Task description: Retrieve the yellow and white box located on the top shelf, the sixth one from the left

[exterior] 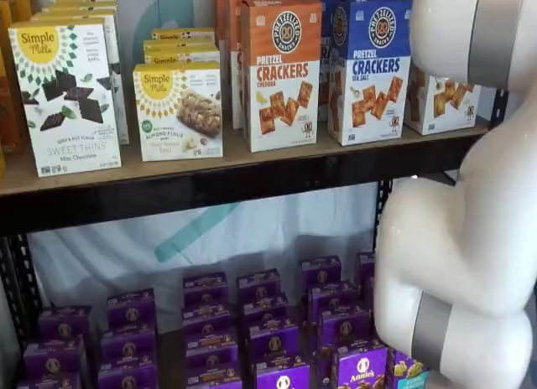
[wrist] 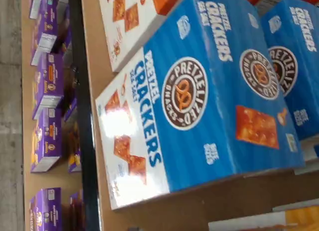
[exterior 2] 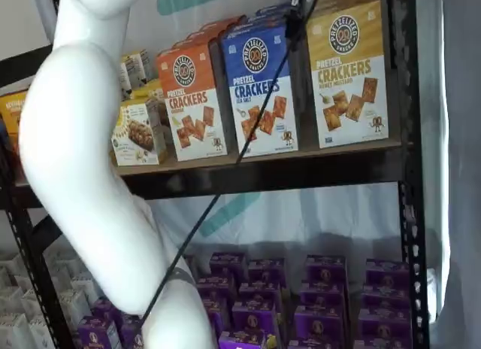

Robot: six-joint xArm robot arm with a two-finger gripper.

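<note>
- Yellow and white box [exterior 2: 348, 74] — upright on the top shelf [exterior 2: 255, 176], just beside the blue Pretzel Crackers box [exterior 2: 261, 86].
- Gripper [exterior 2: 294, 19] — I see only dark fingers hanging with a cable in a shelf view, before the blue box; jaws apart, nothing held.
- Wrist view shows blue cartons close up, with purple boxes [wrist: 47, 84] on the lower level.

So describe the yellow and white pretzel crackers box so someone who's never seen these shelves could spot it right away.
Find the top shelf, the tan board with a black front rail. At its right end stands a row of upright Pretzel Crackers cartons; the yellow and white box is the one nearest the right upright. Its neighbour is the blue box, then comes the orange box.
</note>
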